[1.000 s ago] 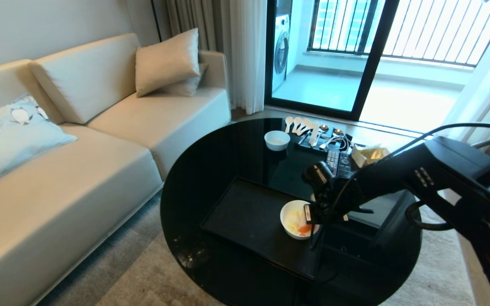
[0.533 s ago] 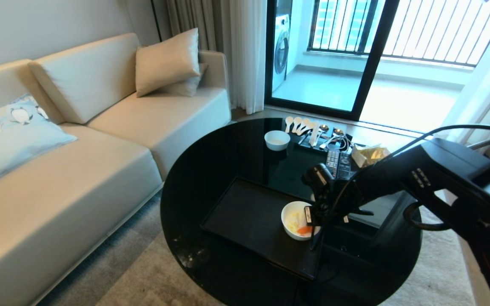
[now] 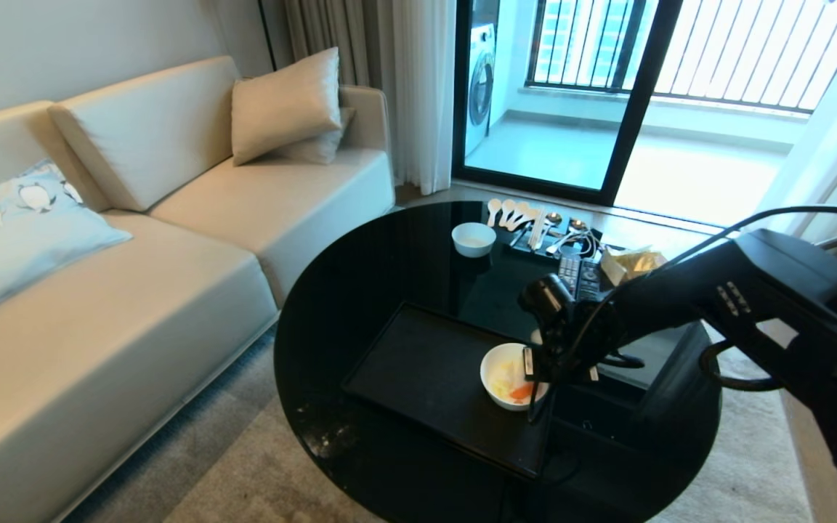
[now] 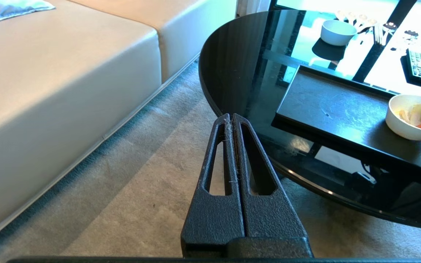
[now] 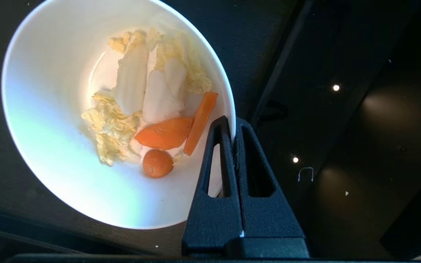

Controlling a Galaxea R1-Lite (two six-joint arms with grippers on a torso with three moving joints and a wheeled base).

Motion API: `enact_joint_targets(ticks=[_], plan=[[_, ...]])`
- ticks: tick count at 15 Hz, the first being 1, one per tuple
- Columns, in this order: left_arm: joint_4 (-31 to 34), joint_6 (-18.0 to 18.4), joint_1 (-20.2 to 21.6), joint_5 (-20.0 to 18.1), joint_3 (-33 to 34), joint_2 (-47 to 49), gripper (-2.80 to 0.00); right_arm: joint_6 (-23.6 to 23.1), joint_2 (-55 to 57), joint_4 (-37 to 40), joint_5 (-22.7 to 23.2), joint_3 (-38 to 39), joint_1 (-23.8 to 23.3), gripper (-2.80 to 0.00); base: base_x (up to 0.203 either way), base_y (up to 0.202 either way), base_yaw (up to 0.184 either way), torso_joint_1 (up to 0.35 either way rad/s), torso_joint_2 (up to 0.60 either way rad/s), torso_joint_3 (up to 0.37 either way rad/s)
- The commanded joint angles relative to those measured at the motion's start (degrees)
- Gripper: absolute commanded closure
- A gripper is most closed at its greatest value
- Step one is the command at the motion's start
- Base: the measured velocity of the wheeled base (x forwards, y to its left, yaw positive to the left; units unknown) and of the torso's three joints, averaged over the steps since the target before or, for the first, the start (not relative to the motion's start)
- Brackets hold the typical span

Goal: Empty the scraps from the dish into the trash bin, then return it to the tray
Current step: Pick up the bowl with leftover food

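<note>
1. Dish (image 3: 509, 376): our white bowl sits at the right end of the black tray (image 3: 418, 370), directly under our right hand (image 3: 535, 374), which reaches in from the right side of the bench (image 3: 331, 290).
2. Our right hand (image 5: 233, 126) is pinching the dish (image 5: 60, 146) by its rim: one finger lies inside the wall, the other outside, and the two are pressed together on the thin white edge.
3. Scraps (image 5: 152, 106) lie in the bottom of the dish, just ahead of the inner finger: pale yellow and white leafy chunks, with three orange carrot-like pieces nearest the hand.
4. The dish rests on the tray.
5. Our left hand (image 4: 231, 120) hangs over the carpet (image 4: 130, 190) beside the bench edge, its fingers pressed together and holding nothing; the tray (image 4: 334, 109) and dish (image 4: 413, 117) lie well beyond it and off to one side.
6. Farther across the bench from our right hand stand a smaller white bowl (image 3: 473, 238), a row of spoons (image 3: 509, 213) and remote controls (image 3: 578, 276).
7. A beige sofa (image 3: 135, 254) runs along the side away from our right hand.
</note>
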Motion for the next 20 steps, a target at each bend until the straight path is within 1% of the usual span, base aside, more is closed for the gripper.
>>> enact_joint_targets(ticks=[1, 2, 4, 7, 10, 11, 16, 20], plan=[[0.0, 0.0, 0.0, 0.0, 0.0, 0.0, 0.0, 2.8, -2.6, 1.5, 0.1, 0.0, 0.0, 0.0, 0.0, 0.0, 0.0, 0.0, 0.0, 0.0], [0.0, 0.0, 0.0, 0.0, 0.0, 0.0, 0.0, 5.4, -3.2, 3.2, 0.1, -0.2, 0.0, 0.0, 0.0, 0.0, 0.0, 0.0, 0.0, 0.0], [0.0, 0.0, 0.0, 0.0, 0.0, 0.0, 0.0, 8.9, -4.7, 5.5, 0.1, -0.1, 0.0, 0.0, 0.0, 0.0, 0.0, 0.0, 0.0, 0.0], [0.0, 0.0, 0.0, 0.0, 0.0, 0.0, 0.0, 12.4, -7.0, 7.1, 0.1, 0.6, 0.0, 0.0, 0.0, 0.0, 0.0, 0.0, 0.0, 0.0], [0.0, 0.0, 0.0, 0.0, 0.0, 0.0, 0.0, 17.3, -10.6, 9.2, 4.2, 0.5, 0.0, 0.0, 0.0, 0.0, 0.0, 0.0, 0.0, 0.0], [0.0, 0.0, 0.0, 0.0, 0.0, 0.0, 0.0, 18.3, -11.8, 10.1, 4.5, 0.8, -0.1, 0.0, 0.0, 0.0, 0.0, 0.0, 0.0, 0.0], [0.0, 0.0, 0.0, 0.0, 0.0, 0.0, 0.0, 19.0, -22.3, 10.0, 4.6, 8.3, -1.7, 0.0, 0.0, 0.0, 0.0, 0.0, 0.0, 0.0], [0.0, 0.0, 0.0, 0.0, 0.0, 0.0, 0.0, 19.0, -34.3, 9.8, 4.5, 19.0, -3.9, 0.0, 0.0, 0.0, 0.0, 0.0, 0.0, 0.0]])
